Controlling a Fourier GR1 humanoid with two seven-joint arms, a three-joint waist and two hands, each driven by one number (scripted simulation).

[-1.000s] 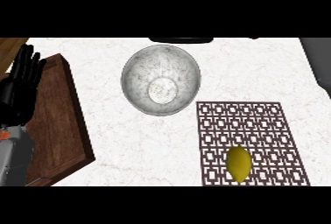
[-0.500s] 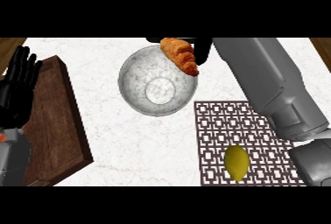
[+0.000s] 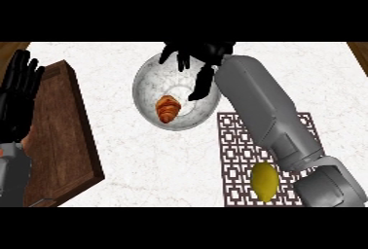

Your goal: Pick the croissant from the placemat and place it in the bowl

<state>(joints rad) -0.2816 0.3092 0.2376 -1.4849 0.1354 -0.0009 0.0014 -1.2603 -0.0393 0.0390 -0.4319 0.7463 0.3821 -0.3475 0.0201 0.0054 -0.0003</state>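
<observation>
Right robot hand (image 3: pixel 195 54): held over the bowl's (image 3: pixel 147 80) far rim, fingers spread, nothing grasped | croissant (image 3: pixel 167 108): seen lying inside the bowl | placemat (image 3: pixel 241 160): lemon (image 3: pixel 265 181) near its front edge | left robot hand (image 3: pixel 18 92): open, resting at the left edge over the wooden board (image 3: pixel 64 131) | bare table (image 3: pixel 158 160) between board and placemat

croissant (image 3: pixel 167 108) in bowl (image 3: pixel 147 82)

Lemon and wooden board on the marble counter

Lemon (image 3: pixel 265 181) lies beside the right forearm; dark wooden board (image 3: pixel 61 136) sits just beside the left hand.
</observation>
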